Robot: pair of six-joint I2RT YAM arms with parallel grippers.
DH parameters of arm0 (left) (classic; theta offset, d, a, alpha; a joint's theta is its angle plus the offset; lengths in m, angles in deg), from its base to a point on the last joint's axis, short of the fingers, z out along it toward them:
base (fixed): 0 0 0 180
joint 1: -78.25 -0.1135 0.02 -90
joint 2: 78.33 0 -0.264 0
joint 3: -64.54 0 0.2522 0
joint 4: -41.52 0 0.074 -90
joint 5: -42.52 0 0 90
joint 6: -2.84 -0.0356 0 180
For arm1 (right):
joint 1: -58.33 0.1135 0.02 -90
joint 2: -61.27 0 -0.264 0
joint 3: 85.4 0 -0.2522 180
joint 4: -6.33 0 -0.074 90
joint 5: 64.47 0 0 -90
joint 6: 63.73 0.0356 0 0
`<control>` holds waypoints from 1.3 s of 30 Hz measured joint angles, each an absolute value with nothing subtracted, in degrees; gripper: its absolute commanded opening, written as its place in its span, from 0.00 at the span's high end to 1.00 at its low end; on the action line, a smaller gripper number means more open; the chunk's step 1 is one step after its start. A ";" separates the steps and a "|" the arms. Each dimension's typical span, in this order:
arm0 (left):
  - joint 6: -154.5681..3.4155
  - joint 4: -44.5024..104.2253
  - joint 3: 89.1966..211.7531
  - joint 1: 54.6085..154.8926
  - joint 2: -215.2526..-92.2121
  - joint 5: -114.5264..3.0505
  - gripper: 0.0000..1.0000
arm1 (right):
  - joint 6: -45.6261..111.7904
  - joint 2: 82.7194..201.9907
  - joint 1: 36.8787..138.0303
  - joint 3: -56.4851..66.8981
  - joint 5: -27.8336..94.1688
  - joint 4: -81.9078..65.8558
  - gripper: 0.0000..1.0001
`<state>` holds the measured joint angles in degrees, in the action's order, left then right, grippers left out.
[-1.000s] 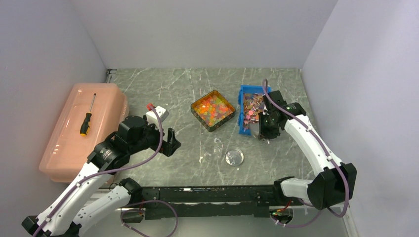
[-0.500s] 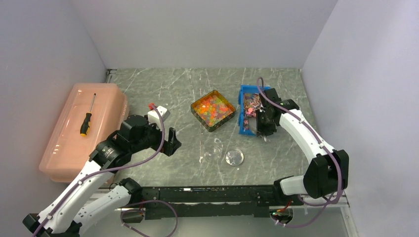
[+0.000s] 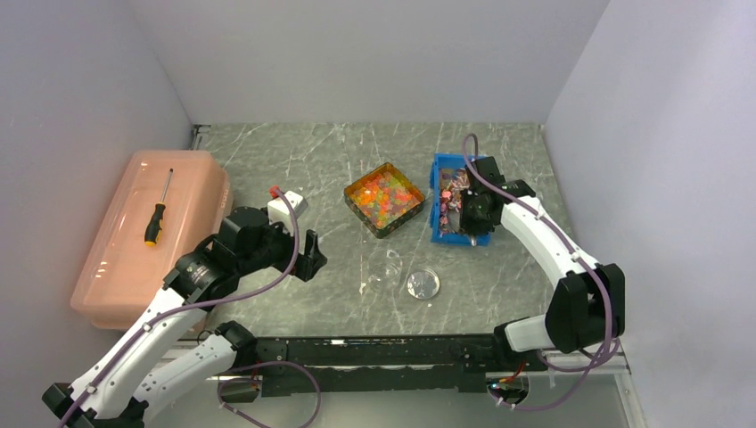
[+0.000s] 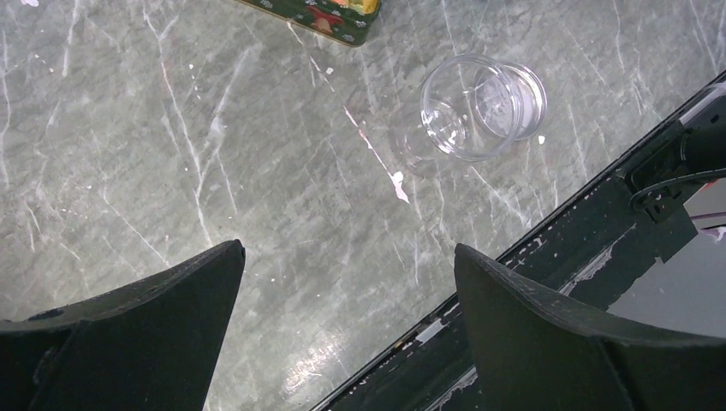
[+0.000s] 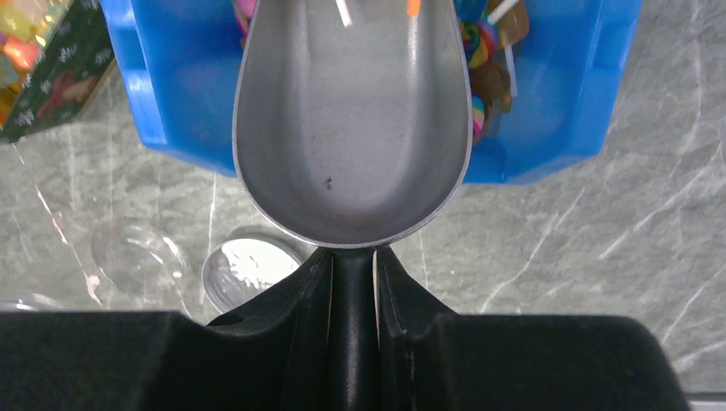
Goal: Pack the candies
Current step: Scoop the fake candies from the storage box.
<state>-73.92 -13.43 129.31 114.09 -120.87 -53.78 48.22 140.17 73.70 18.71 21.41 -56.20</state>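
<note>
The candies [image 3: 382, 194] are tiny glossy orange, yellow, red and green pieces filling a square green tin [image 3: 403, 218] at mid-table; the tin's corner shows in the right wrist view [image 5: 51, 77]. My right gripper [image 5: 353, 261] is shut on the dark handle of a metal scoop [image 5: 351, 128]. The scoop's bowl has a white stick and an orange piece in it and hangs over the near end of a blue bin [image 5: 171, 94] holding wrapped sweets [image 5: 484, 77]. In the top view the right gripper [image 3: 471, 214] sits over that bin [image 3: 436, 183]. My left gripper [image 4: 347, 257] stands open above bare table, left of the tin [image 4: 330, 13].
A clear jar [image 3: 388, 265] and its round lid [image 3: 423, 284] lie near the front, between the arms; the jar [image 4: 467, 107] is ahead of the left fingers. A salmon plastic box [image 3: 116, 267] with a screwdriver [image 3: 158, 212] on top stands at the left. A black rail [image 3: 374, 352] runs along the near edge.
My right gripper has carried the scoop from just off the bin's near end away from the base, over the blue bin. The left arm has stayed put.
</note>
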 measured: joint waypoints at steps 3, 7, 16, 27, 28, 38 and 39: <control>-73.92 -13.45 129.31 114.09 -120.96 -53.61 0.00 | 48.57 140.89 73.73 19.11 21.01 -54.17 1.00; -73.92 -13.48 129.31 114.09 -121.09 -53.52 0.01 | 48.79 141.08 73.73 20.92 20.42 -50.26 1.00; -73.92 -13.58 129.31 114.09 -121.18 -52.32 0.01 | 48.59 136.21 74.23 27.02 19.00 -44.42 1.00; -73.92 -13.61 129.31 114.09 -121.61 -52.01 0.01 | 49.40 128.01 77.27 31.26 13.78 -44.03 1.00; -73.92 -13.63 129.31 114.09 -121.70 -51.97 0.01 | 49.45 127.49 77.70 31.48 13.19 -43.83 1.00; -73.92 -13.63 129.31 114.09 -122.44 -51.01 0.01 | 50.21 121.30 84.85 36.61 7.27 -41.41 1.00; -73.92 -13.63 129.31 114.09 -122.49 -50.98 0.01 | 50.26 120.52 85.68 36.83 6.43 -41.23 1.00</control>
